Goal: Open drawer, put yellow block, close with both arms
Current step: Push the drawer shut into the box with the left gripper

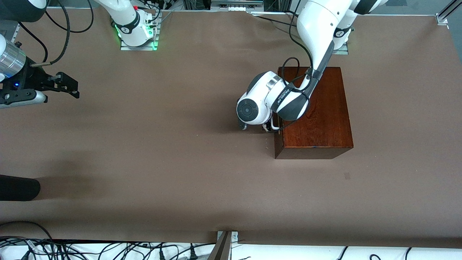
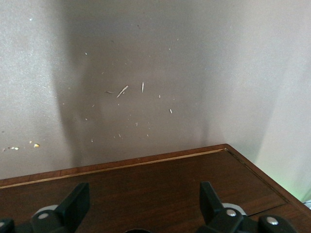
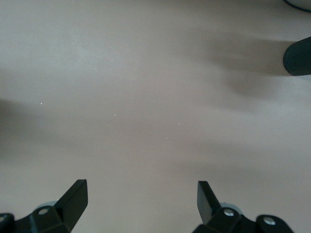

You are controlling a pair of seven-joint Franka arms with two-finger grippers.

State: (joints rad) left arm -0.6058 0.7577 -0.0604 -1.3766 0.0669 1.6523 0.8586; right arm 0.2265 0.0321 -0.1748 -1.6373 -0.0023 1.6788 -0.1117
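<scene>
We can make out white lettering on the dark band of the left arm's wrist point(image 1: 288, 99), but it is too small for us to read; a round emblem marks the joint near that arm's base point(image 1: 339, 33), equally unreadable. The left arm comes from its base at the top of the front view, bends down over the glossy dark mahogany box point(image 1: 319, 119), and turns its wrist toward the box's face that looks toward the right arm's end of the table. There the left gripper point(image 2: 141, 206) sits low against the drawer point(image 2: 146, 182), whose dark reddish-brown front lies closed and flush with the box, a thin pale seam along its upper edge. In the left wrist view we see its fingers point(image 2: 73, 204) spread wide, holding nothing, and the white metal bar handle point(image 1: 273, 124) shows just under the wrist in the front view. The right arm waits, raised over the right arm's end of the table point(image 1: 162, 144), and the right gripper point(image 3: 141, 204) is spread wide and empty above bare brown surface. A black ribbed cylinder point(image 3: 297, 58) lies at that same end, nearer the front camera. We cannot find the yellow block in any view.
</scene>
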